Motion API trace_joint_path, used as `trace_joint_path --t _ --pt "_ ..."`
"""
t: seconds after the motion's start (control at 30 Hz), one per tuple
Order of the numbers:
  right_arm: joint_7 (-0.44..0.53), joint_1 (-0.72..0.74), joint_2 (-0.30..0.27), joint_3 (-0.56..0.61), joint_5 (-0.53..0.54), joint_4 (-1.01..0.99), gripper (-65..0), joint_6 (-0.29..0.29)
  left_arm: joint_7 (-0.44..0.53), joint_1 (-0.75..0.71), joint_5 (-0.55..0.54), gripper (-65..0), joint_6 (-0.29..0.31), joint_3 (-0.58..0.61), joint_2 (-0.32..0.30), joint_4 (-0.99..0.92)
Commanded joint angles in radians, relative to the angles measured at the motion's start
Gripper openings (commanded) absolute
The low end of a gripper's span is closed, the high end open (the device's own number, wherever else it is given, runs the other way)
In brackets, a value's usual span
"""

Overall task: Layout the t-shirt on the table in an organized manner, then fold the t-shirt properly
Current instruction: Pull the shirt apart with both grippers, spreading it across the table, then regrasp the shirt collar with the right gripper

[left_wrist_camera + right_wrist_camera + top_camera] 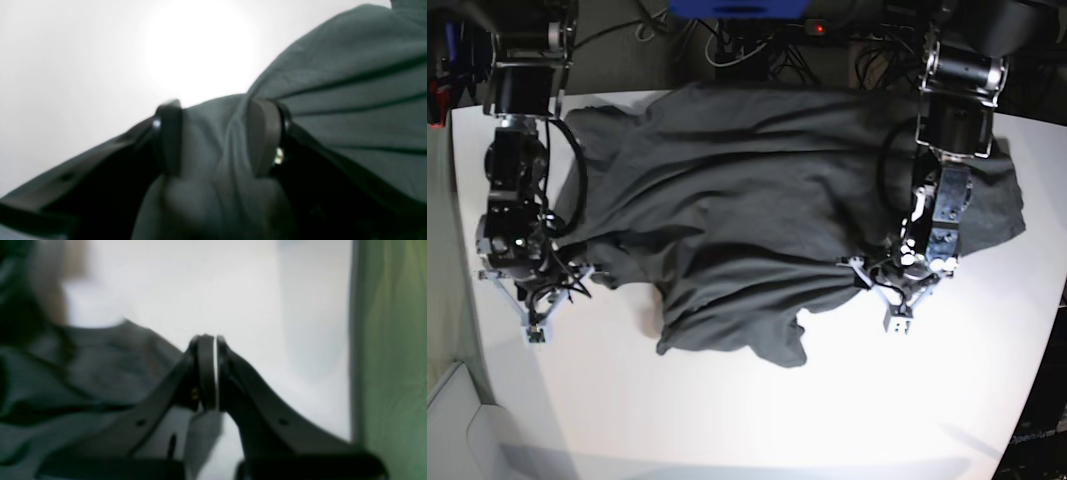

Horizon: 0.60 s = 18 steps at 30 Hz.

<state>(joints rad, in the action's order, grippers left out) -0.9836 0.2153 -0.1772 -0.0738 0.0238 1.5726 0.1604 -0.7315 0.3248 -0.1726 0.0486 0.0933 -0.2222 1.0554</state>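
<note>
A: Left end effector [215,136]: 2 pads clamped on a bunched fold of the t-shirt [350,100], cloth wedged between them, creases fanning outward from the pinch.

B: Right end effector [211,373]?

A: Pressed fully together, nothing between the pads in the wrist view. In the base view, moving at the shirt's edge on that side [535,320], over bare surface [727,420].

B: And the shirt itself?

A: Spread but rumpled across the far half of the surface [757,190], deep wrinkles throughout, a ragged flap hanging toward the near side. Not yet laid flat.

B: Handling?

A: Judged thin, soft, light; limp enough to sag and drag instead of sliding as 1 piece. Not fragile, not slippery. Best gripped at hem corners or shoulder seams, 1 per end effector, then pulled apart taut.
</note>
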Motion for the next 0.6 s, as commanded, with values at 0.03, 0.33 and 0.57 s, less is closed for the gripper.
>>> trace_joint_path --t 0.03,0.33,0.57 --pt "0.010 0.040 0.015 0.062 0.001 0.021 -65.0 0.001 -0.055 0.001 0.031 -34.2 -0.011 -0.002 -0.012 -0.002" --pt "0.107 0.083 0.064 0.168 -0.003 -0.231 -65.0 0.001 -0.055 -0.002 0.031 -34.2 -0.011 -0.002 -0.013 -0.002" --pt "0.216 0.105 -0.020 0.165 -0.003 -0.416 -65.0 0.001 -0.059 -0.002 0.031 -34.2 -0.011 -0.002 -0.010 -0.002"
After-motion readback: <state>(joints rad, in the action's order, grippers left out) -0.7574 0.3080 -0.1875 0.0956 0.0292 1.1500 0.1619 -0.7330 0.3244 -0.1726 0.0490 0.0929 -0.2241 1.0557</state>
